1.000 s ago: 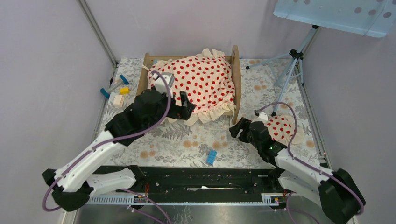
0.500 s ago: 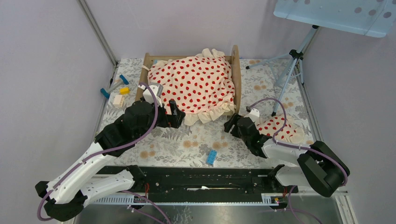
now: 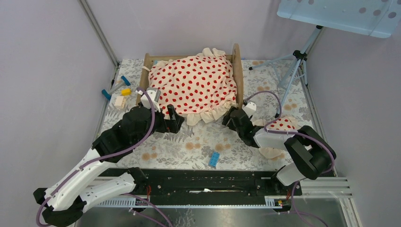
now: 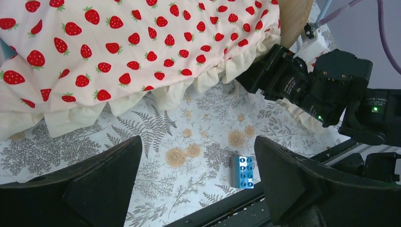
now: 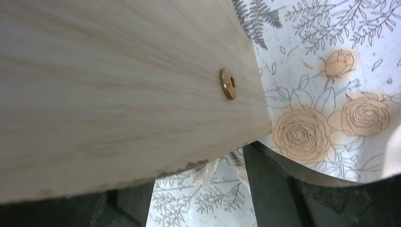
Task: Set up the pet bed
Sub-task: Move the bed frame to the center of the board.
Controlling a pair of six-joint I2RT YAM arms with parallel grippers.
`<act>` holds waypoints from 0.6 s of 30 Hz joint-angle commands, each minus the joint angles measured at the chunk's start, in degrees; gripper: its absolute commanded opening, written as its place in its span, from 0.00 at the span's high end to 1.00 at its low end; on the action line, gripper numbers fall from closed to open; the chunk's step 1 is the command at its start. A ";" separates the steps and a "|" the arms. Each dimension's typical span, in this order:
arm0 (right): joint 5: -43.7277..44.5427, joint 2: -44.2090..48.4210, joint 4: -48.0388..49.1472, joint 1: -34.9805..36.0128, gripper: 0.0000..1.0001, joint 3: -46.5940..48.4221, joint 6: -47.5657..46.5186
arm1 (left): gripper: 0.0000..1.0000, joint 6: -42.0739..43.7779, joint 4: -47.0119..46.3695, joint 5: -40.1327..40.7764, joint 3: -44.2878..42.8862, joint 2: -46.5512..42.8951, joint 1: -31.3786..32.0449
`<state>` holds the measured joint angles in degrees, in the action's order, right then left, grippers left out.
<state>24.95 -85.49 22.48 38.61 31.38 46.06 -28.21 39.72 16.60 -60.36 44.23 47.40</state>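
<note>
The pet bed (image 3: pixel 239 71) stands at the back of the table, its light-wood end boards showing beside a cream red-dotted blanket (image 3: pixel 198 85) that covers the top. The blanket's frill (image 4: pixel 118 47) hangs over the near side. My left gripper (image 3: pixel 175 120) is open just off the blanket's near left corner, over bare tablecloth (image 4: pixel 196 184). My right gripper (image 3: pixel 230 120) is open at the near corner of the right end board (image 5: pixel 118 85), whose lower edge sits just ahead of the spread fingers (image 5: pixel 269 189). The small dotted pillow (image 3: pixel 285 124) lies partly under the right arm.
A blue brick (image 3: pixel 214 159) (image 4: pixel 242 171) lies near the table's front edge between the arms. Small toys (image 3: pixel 118 92) are scattered at the left edge. A tripod (image 3: pixel 295 61) stands at the back right. Walls close in on both sides.
My left gripper has pulled back from the blanket toward the near left. My right gripper has swung left and away from the pillow, up to the bed's right end board.
</note>
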 commanded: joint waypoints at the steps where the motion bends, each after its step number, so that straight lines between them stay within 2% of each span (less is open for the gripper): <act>1: 3.87 -4.10 -1.78 -0.77 0.28 5.99 -4.70 | 0.03 -0.68 -0.01 1.58 0.30 -1.53 -0.29; 6: 3.78 -8.26 -7.78 -1.83 0.30 10.43 -6.09 | 0.03 -1.23 0.54 1.54 0.98 -2.56 -0.29; 10: 2.21 -9.66 -9.99 -1.39 0.33 10.37 -3.95 | 0.03 -1.48 0.53 1.80 1.75 -3.04 -0.29; 18: 5.44 -13.66 -15.83 1.36 0.38 12.09 -0.96 | 0.03 -2.06 0.66 1.09 2.93 -4.12 -0.29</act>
<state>30.61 -94.74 15.59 37.30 41.78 45.84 -29.69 41.36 17.17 -58.30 41.56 47.37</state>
